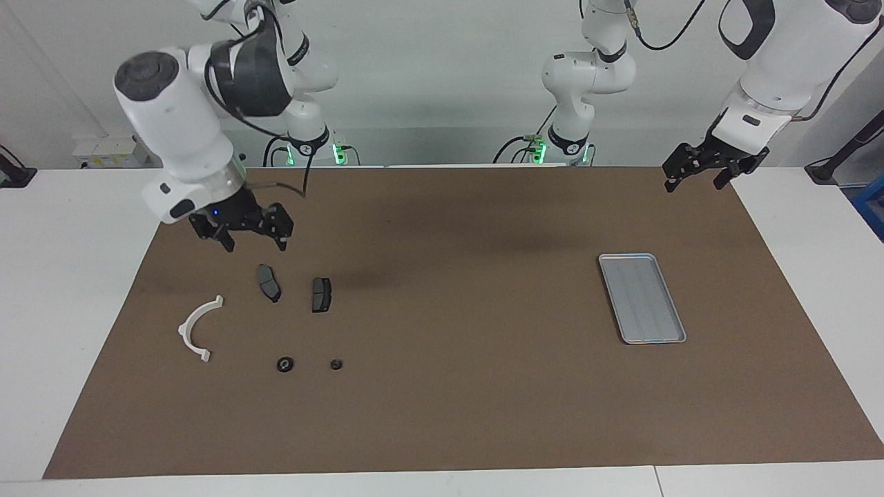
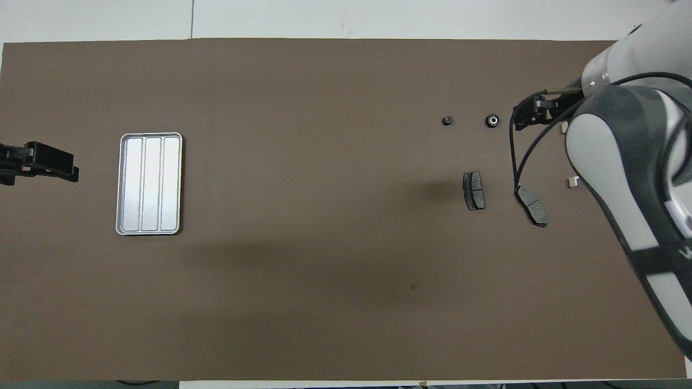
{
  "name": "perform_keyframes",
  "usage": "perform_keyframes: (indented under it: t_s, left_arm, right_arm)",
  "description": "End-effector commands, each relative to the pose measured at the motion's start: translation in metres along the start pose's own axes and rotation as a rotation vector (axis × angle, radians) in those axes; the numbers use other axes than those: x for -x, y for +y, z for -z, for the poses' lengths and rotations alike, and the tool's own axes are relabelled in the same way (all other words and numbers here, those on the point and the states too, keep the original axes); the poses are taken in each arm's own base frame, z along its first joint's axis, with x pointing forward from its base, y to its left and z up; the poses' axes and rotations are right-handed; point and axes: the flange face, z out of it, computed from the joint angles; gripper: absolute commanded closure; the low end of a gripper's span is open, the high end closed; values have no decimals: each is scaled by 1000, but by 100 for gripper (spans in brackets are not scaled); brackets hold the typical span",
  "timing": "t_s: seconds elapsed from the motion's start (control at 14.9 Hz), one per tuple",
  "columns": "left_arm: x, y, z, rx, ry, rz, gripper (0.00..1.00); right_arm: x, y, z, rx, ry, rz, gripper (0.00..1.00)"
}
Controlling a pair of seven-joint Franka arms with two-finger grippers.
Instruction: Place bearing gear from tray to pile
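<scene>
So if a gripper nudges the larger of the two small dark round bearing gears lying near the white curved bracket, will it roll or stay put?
The larger dark round bearing gear lies flat on the brown mat, so a nudge would probably slide it, not roll it. It looks small and likely light, so it may skid. If tipped on edge, its round rim could roll.

My tray [image 1: 642, 298] sits at left arm's end of bench [image 1: 442, 414]; bracket [image 1: 197, 328], two plates [image 1: 268, 283] [image 1: 321, 295], two gears [image 1: 284, 364] [image 1: 335, 364] cluster at right arm's end, gears farthest from me.
</scene>
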Motion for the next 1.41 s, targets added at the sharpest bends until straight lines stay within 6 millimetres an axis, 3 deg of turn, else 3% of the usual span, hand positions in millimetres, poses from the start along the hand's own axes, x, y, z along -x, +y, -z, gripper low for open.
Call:
perform_keyframes:
  t_s: [0.0, 0.2, 0.47, 1.34]
  left_arm:
    - [8, 1, 1, -1, 5, -3, 0]
    - [8, 1, 1, -1, 5, -5, 0]
    - [8, 1, 1, -1, 5, -5, 0]
    - [8, 1, 1, -1, 5, -5, 0]
  right_arm:
    - [51, 2, 38, -23, -22, 21, 0]
    - [78, 4, 64, -8, -50, 25, 0]
    - [69, 11, 85, 49, 43, 20, 0]
    - [73, 13, 85, 70, 22, 21, 0]
